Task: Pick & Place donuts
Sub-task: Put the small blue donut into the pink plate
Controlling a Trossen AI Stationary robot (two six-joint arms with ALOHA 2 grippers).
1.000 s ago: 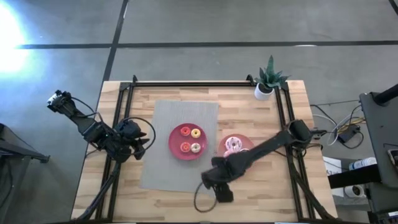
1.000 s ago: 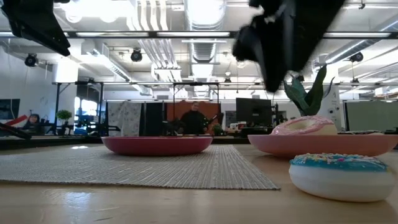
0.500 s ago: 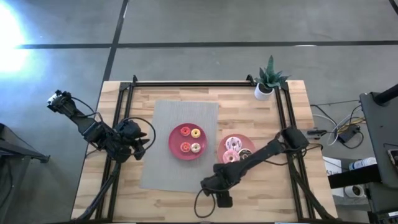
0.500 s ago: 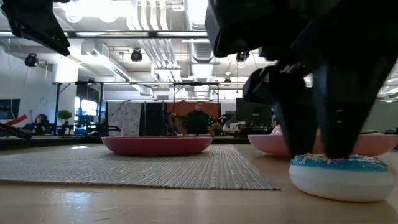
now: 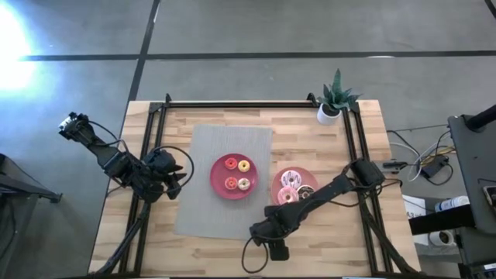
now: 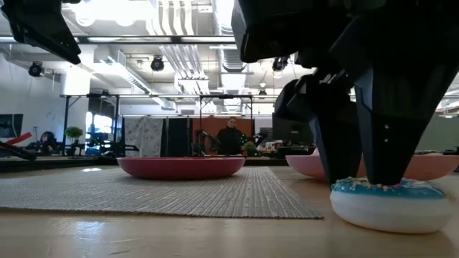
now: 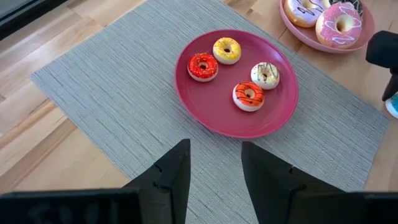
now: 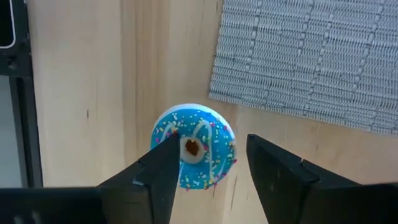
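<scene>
While the right gripper [image 8: 208,180] hangs low over the bare wood near the front edge of the light wooden table [image 5: 310,132], a small white toy donut with blue icing and sprinkles [image 8: 193,155] lies flat on the table between its two dark fingers [image 8: 155,174]. The fingers are spread, one over the donut's edge and the other just clear of its far side; in the low view the blue-iced donut [image 6: 391,204] sits on the wood with both finger tips reaching down to its top, though whether they touch it cannot be told.

Just beside the donut lies the corner of a grey woven placemat [image 8: 323,62], apart from it. On the mat rests a round dark-pink plate [image 7: 277,115] carrying four tiny donuts: a red one [image 7: 203,66], a yellow one [image 7: 227,50], a white one with dark stripes [image 7: 265,74] and an orange one [image 7: 249,96]. Off the mat, a lighter pink plate [image 5: 277,180] holds larger donuts, among them a pink sprinkled one [image 7: 341,23], and the right arm passes over part of this plate in the high view. A small potted green plant in a white pot [image 5: 333,101] stands at the far right corner.

The left gripper [image 7: 214,168] waits at the table's left side, its fingers spread and holding nothing.
</scene>
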